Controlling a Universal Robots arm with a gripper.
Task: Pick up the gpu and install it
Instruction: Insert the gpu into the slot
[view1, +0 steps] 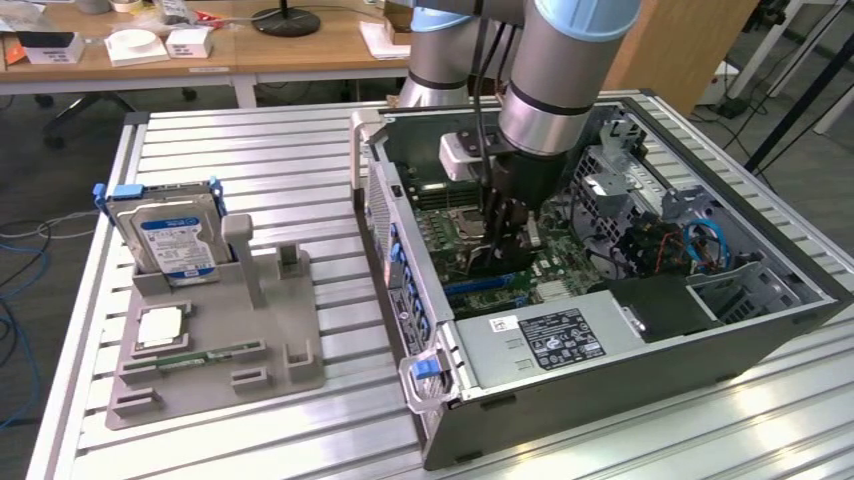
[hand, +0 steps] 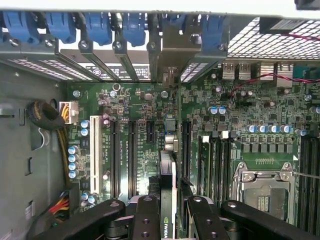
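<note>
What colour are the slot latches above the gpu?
Blue latches, clearest in the wrist view, above the gpu.

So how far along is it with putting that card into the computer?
Picking up looks done: the gripper is shut on the gpu, held edge-on down inside the open computer case, over the green motherboard. In hand is lining the card up with the slots. Left: the card doesn't look pushed home yet, though I can't tell whether its edge touches a slot.
</note>
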